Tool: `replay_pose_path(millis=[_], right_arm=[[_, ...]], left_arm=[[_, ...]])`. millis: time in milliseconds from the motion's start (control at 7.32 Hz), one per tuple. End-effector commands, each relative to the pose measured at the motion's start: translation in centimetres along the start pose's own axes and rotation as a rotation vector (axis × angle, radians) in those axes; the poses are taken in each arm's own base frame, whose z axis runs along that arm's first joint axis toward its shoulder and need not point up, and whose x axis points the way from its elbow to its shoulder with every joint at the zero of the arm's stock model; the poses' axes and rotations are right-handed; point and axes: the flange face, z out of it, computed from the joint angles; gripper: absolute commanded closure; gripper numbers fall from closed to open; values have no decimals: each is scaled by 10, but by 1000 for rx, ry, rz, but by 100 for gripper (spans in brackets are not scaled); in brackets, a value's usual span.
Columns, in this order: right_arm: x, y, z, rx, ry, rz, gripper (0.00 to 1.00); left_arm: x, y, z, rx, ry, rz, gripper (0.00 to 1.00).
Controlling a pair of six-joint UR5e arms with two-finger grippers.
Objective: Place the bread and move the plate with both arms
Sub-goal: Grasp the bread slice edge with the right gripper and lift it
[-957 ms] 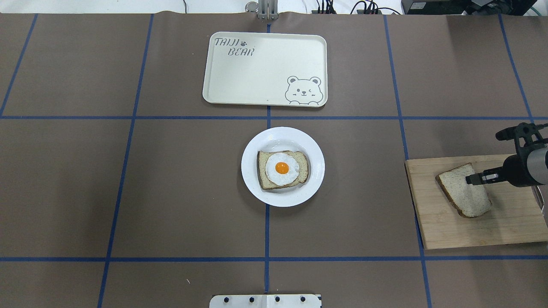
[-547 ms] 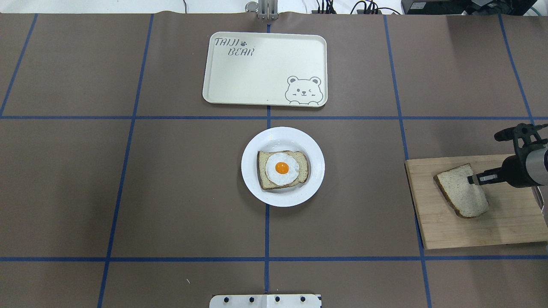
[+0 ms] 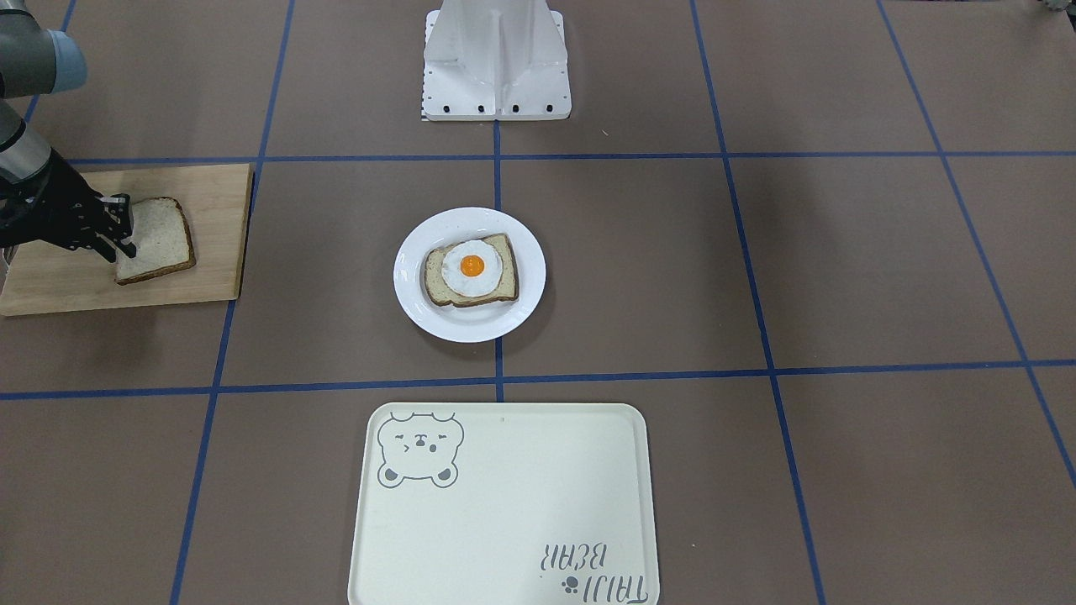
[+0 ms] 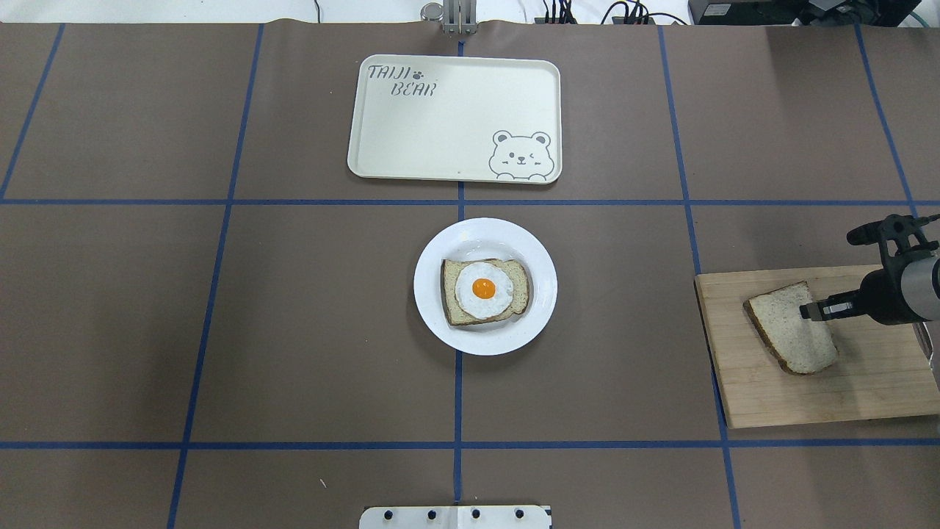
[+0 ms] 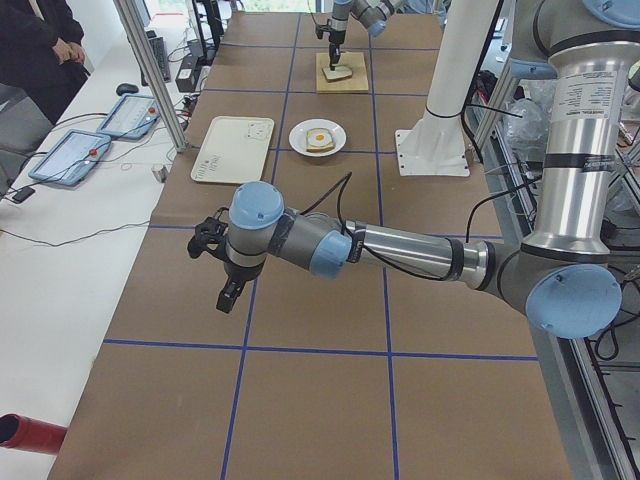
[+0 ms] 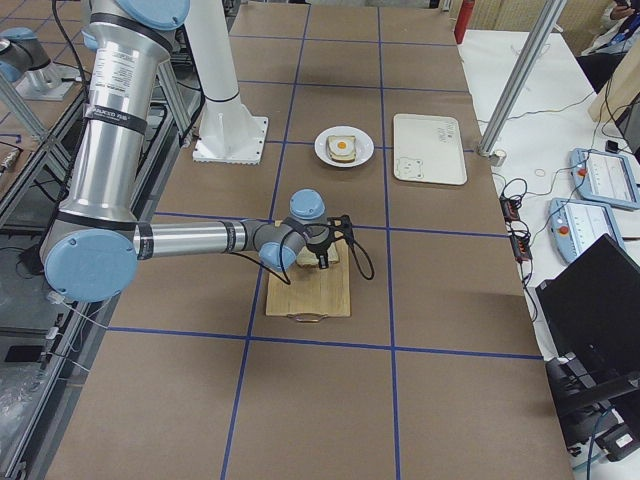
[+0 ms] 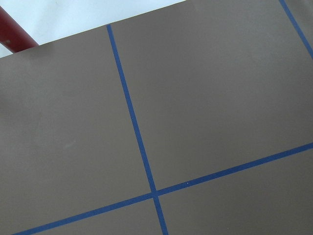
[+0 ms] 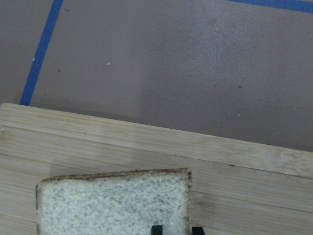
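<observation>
1. The plate point(image 4: 540, 308) sits in the middle of the tabletop point(image 4: 294, 330) and carries an egg-topped slice point(image 4: 485, 290).
2. The bread point(image 4: 789, 327) lies on a wooden board point(image 4: 866, 389), well apart from the plate on the robot's right.
3. The right pincer point(image 4: 808, 311) is narrowed onto the bread's edge farthest from the plate, a fingertip on either side.
4. The left pincer point(image 5: 228, 297) hangs over bare tabletop, far from the plate on the robot's left. I cannot tell whether it is wide or narrow.
5. A cream tray point(image 4: 440, 132) lies just beyond the plate, away from the robot.
</observation>
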Motion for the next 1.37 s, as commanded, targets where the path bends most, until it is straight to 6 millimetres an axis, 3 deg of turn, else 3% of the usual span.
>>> replay_pose_path(millis=[0,137,410,957,1230], right_arm=[[-3,1,3,-2,1,-7,60],[-4,1,3,-2,0,-9,68],[-5,1,1,1,-2,-11,100],[-6,5,-10,-1,-22,-23,100],[11,12,-51,-17,-188,-12,100]], left_arm=[[-1,3,1,2,0,2,1],[0,2,1,3,0,3,1],[0,2,1,3,0,3,1],[0,2,0,4,0,4,1],[0,2,0,4,0,2,1]])
